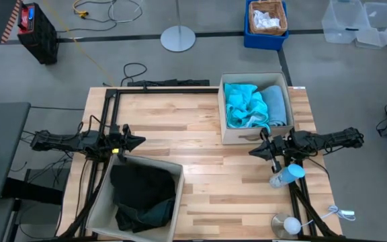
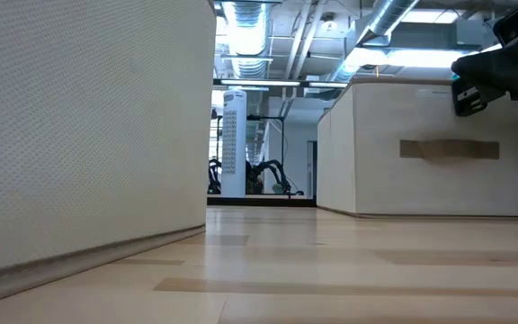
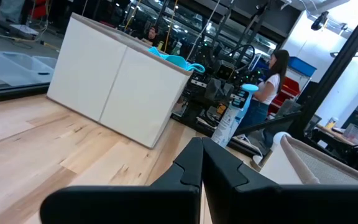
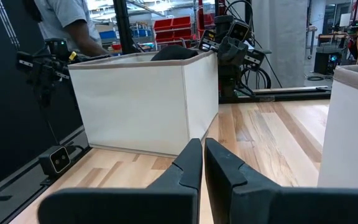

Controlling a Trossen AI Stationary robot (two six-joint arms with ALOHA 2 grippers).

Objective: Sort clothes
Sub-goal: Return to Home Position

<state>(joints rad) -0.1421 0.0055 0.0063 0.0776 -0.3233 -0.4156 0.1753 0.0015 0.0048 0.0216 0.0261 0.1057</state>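
Note:
Two beige fabric bins stand on the wooden table. The far right bin (image 1: 222,107) holds a bright turquoise garment (image 1: 242,104) and a folded pale blue one (image 1: 275,104). The near left bin (image 1: 99,202) holds a black garment (image 1: 140,185) on top of a dark green one (image 1: 152,215). My left gripper (image 1: 140,142) (image 3: 202,142) hovers level just beyond the left bin's far rim, shut and holding nothing. My right gripper (image 1: 252,152) (image 4: 202,143) (image 2: 466,94) hovers level by the right bin's near wall, also shut and holding nothing.
Bare wooden table (image 1: 200,168) lies between the two bins. A spray bottle (image 1: 286,176) and a white round thing (image 1: 287,224) sit by the right arm's base. A person (image 3: 272,81) stands beyond the table's right side, and another person (image 4: 67,25) stands beyond its left side.

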